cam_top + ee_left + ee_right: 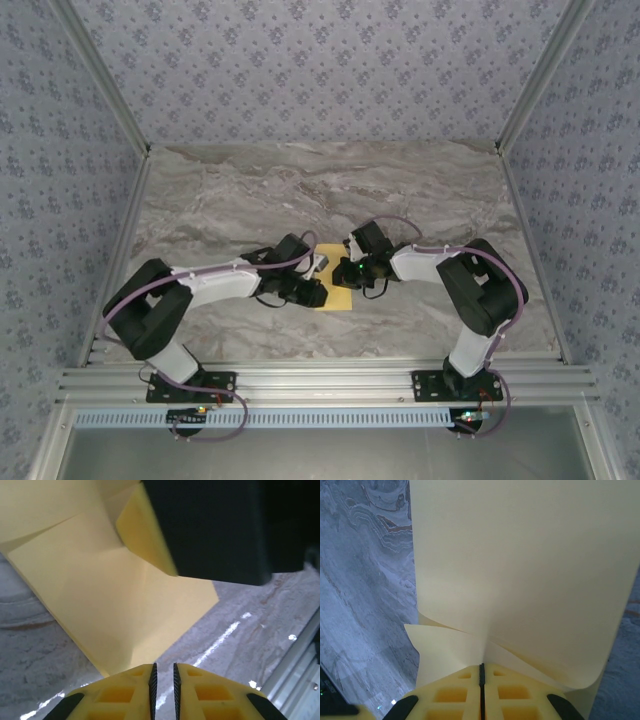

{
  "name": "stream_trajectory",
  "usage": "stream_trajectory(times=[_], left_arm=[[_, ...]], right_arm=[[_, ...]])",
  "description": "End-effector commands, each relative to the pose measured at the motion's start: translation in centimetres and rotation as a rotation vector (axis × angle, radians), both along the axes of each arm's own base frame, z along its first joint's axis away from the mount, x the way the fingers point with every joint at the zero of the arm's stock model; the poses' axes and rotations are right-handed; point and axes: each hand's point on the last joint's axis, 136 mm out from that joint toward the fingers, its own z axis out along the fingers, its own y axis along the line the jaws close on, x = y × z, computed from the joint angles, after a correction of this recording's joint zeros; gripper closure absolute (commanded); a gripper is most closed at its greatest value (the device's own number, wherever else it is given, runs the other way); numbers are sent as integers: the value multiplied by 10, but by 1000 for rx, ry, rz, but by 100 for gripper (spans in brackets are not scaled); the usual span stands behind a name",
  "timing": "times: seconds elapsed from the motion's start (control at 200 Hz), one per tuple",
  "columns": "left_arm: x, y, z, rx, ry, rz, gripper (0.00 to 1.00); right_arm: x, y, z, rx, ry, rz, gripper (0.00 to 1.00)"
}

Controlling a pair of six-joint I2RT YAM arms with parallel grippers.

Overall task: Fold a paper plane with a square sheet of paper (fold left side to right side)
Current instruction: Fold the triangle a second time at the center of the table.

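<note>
Top view: square sheet of paper point(340, 298) at middle of table point(250, 190), mostly covered; long axis and pointing unreadable. Left wrist view: creased, layered flaps; left gripper point(163, 666) at narrow slit, nothing pinched. Right wrist view: right gripper point(481, 666) clamped on raised sheet edge.

Looks like a purpose-built robot test booth in a lab, not a lived-in room. Closed in beyond and to either side of the left pincer point(163, 677) and right pincer point(481, 680) by patterned blue-grey panels point(330, 70) in bare metal posts point(108, 85), with a marble-print table top point(300, 190) beneath them. Behind the pincers, carries slotted aluminium rails point(320, 382), bolted arm bases point(190, 385) and loose purple cables point(113, 310).
</note>
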Motion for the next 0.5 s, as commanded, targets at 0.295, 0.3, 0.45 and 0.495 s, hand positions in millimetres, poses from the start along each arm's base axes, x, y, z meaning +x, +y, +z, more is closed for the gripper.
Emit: stream_trajectory(times=[0.295,0.3,0.45,0.495], left_arm=[[-4,20,-40,125,37,32,88],[-4,20,-39,124,37,33,88],[-11,21,-45,101,67,33,92],[-12,21,-45,100,71,34,93]], right_arm=[[-3,-6,9,5,-25,33,91],[-3,-6,10,6,-28,33,91],[-5,0,31,58,-69,53,92],[-9,2,34,72,-69,59,92]])
